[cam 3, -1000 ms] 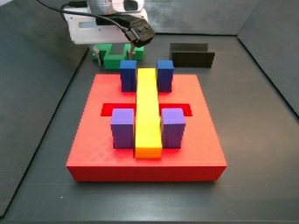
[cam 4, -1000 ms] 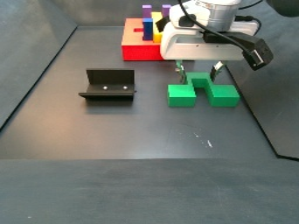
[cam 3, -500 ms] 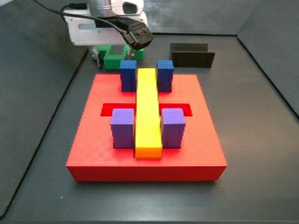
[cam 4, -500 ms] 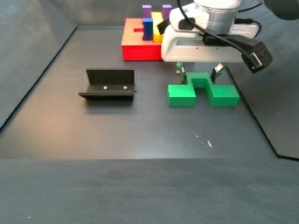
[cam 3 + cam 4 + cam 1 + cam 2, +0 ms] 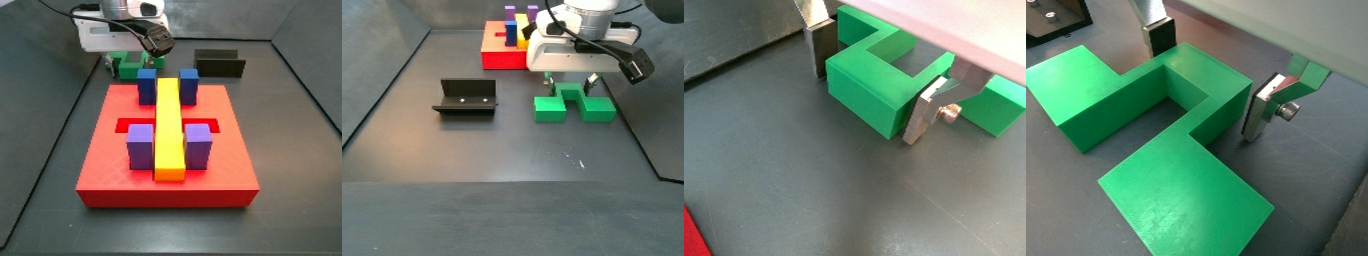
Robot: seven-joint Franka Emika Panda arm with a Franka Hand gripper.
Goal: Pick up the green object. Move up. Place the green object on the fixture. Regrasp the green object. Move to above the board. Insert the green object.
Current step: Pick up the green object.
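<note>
Gripper (image 5: pixel 1213 75), jaws spread, straddles the green object (image 5: pixel 1153 125), seemingly untouched, beside the board (image 5: pixel 505 50).

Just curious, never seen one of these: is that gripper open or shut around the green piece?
Open. In both wrist views the gripper straddles the green object, with gaps beside its fingers.
</note>
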